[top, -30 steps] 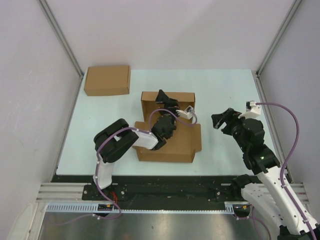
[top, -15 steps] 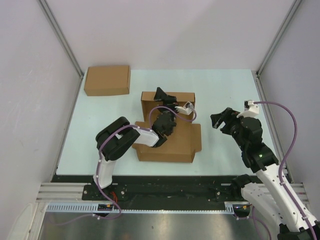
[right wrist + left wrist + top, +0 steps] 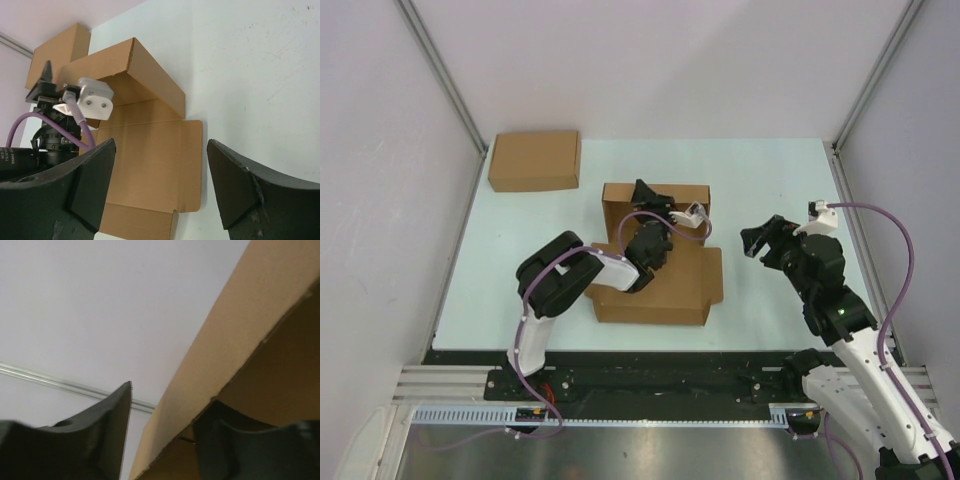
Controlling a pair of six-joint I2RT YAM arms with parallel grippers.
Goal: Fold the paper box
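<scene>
Straddling the raised rear wall of the paper box (image 3: 240, 315), the left fingers (image 3: 75, 450) are closing, one outside the panel with a gap showing, the other inside under its edge. The box's flat base lies on the near side of them on the tabletop (image 3: 770, 180). Well to their right, the right fingers (image 3: 255, 195) hang spread, grasping nothing. Farther off, beyond and left of the left fingers, rests a closed cardboard box (image 3: 534, 160).

I read this as a robotics lab test cell: pale table (image 3: 770, 180) boxed in by blank wall panels (image 3: 650, 60), aluminium frame posts (image 3: 445, 75) rising from its far corners, slotted cable duct (image 3: 620, 414) below its near edge.
</scene>
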